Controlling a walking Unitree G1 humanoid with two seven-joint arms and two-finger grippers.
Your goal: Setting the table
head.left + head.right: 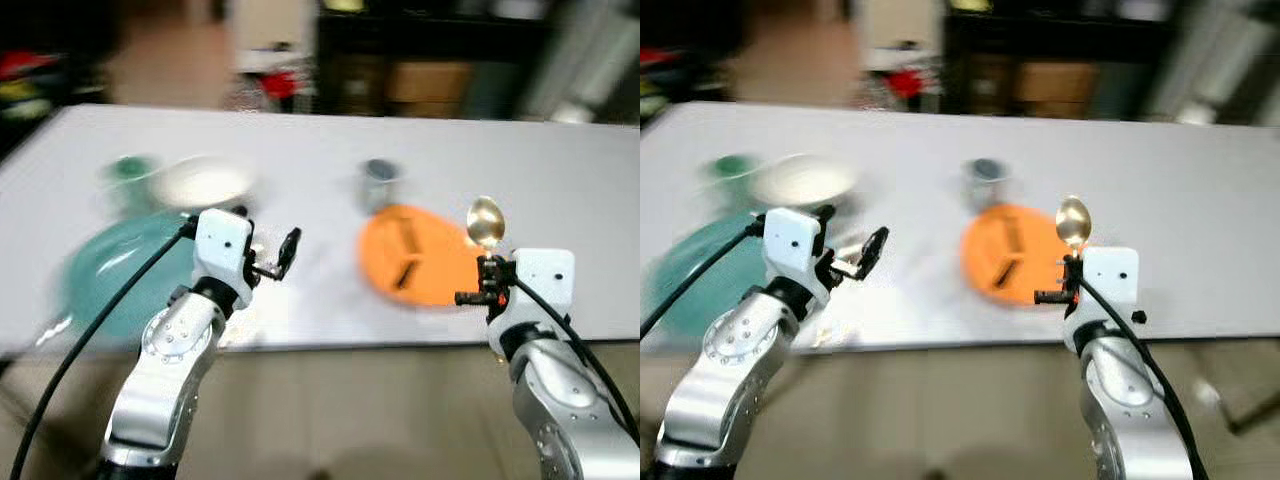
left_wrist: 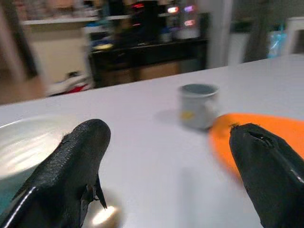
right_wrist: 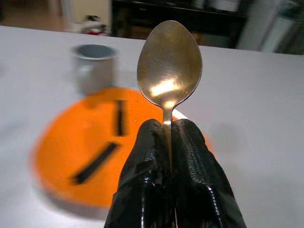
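The right gripper (image 3: 170,142) is clenching the neck of a metal spoon (image 3: 169,64) between its two black fingers (image 3: 145,171), which are pressing together on it. The spoon is pointing forward, about level, out of the fingertips, its bowl lying just beyond them and catching the light. Past the fingertips and below the spoon, an orange plate (image 3: 61,152) is lying on the white table (image 3: 256,95), with two dark sticks (image 3: 95,162) resting on it, one nearer the gripper and one farther. Beyond the plate's far edge, a grey mug (image 3: 94,66) is standing upright, just beside the plate.

The left gripper (image 2: 166,156) is hanging above the table with its fingers (image 2: 71,166) spread wide apart and nothing between them. Straight ahead through the gap, the grey mug is sitting, with the orange plate spreading out past the finger on the right gripper's side. Past the other finger, a white bowl (image 2: 28,142) is resting. In the head view, that bowl (image 1: 203,182) is lying beyond the left gripper (image 1: 268,258), a large teal plate (image 1: 110,275) is lying under and outward of it, and a green cup (image 1: 130,172) is standing beside the bowl, blurred.
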